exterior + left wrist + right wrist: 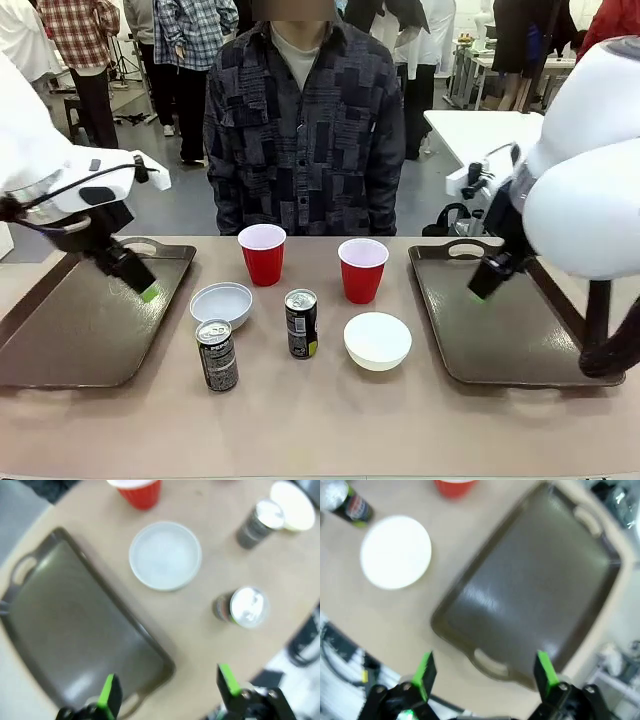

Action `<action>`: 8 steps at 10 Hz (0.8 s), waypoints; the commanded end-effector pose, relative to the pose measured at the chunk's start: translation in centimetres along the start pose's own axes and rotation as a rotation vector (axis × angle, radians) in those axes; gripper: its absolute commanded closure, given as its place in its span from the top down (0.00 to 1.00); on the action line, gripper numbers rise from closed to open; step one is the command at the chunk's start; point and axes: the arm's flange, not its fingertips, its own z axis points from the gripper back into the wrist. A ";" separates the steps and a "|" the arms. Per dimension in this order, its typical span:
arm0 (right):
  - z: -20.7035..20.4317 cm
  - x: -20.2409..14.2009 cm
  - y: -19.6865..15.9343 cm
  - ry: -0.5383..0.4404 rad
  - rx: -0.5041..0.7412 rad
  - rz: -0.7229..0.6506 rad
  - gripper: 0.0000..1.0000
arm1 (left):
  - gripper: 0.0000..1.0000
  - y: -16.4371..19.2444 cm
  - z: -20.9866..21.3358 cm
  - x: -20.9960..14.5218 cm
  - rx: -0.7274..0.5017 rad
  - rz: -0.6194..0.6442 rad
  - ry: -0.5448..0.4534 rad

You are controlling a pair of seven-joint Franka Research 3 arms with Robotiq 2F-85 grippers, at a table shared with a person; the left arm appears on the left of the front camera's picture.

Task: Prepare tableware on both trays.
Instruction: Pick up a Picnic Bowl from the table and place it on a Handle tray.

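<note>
Tan table (330, 430), left tray (70, 340) and right tray (500, 335) at its ends, left gripper (150, 292) open-jawed above left tray, right gripper (478, 292) open-jawed above right tray, between trays two white bowls (221, 303) (377, 340), two red cups (262, 255) (362, 270), two dark cans (217, 355) (301, 324).

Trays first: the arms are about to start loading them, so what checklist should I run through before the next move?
1. Left claw open, holding nothing: ok.
2. Right claw open, holding nothing: ok.
3. Left tray lying flat: ok.
4. Right tray lying flat: ok.
5. Cups, cans and bowls upright between the trays: ok.
6. Tableware loaded on trays: not ok, all six pieces stand on the table.
</note>
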 end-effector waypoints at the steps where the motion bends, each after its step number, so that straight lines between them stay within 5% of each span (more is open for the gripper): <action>1: -4.3 -12.4 2.9 0.050 -0.128 -0.117 1.00 | 1.00 -3.8 -2.4 -9.6 0.046 0.061 0.006; 2: 0.0 0.0 0.0 0.000 0.000 0.000 1.00 | 1.00 0.0 0.0 0.0 0.000 0.000 0.000; 5: 1.2 -1.2 -0.4 0.031 -0.031 -0.039 1.00 | 1.00 -0.7 1.0 -0.7 0.003 0.009 0.019; 8: 2.9 -3.1 -10.2 -0.084 0.606 -0.130 1.00 | 1.00 10.2 4.4 -2.6 -0.445 0.258 -0.120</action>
